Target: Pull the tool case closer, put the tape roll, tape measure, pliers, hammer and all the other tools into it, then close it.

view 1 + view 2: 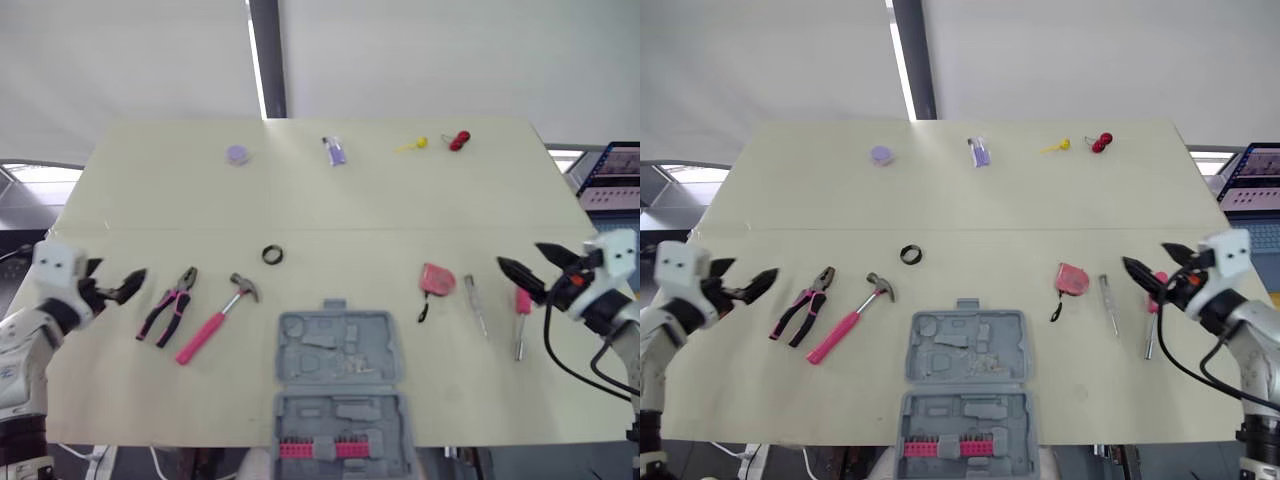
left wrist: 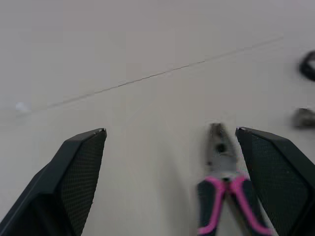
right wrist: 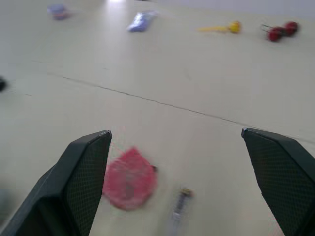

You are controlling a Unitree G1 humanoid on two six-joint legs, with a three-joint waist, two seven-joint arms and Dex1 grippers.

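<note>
Pale yellow tabletop (image 1: 150, 400) before a white wall: your tool case (image 1: 338, 348) lies open at the near edge, centre, with both grey halves face up and a row of pink bits in the nearer half. None of the loose tools is inside it.

To its left lie the pink-handled hammer (image 1: 215, 320) and, further left, the pliers (image 1: 168, 303), apart from each other. The black tape roll (image 1: 272, 255) sits just beyond the case. To the right are the red tape measure (image 1: 437, 279), a slim silver screwdriver (image 1: 476, 305) and a pink-handled screwdriver (image 1: 520, 322).

Your left gripper (image 1: 125, 285) hangs just left of the pliers, fingers spread wide and empty; its wrist view shows the pliers' nose close to one finger. Your right gripper (image 1: 520, 256) hovers over the pink-handled screwdriver, also spread wide, holding nothing.

Along the far edge sit a purple disc (image 1: 237, 154), a small purple packet (image 1: 335, 150), a yellow item (image 1: 412, 146) and red cherries (image 1: 458, 140).
</note>
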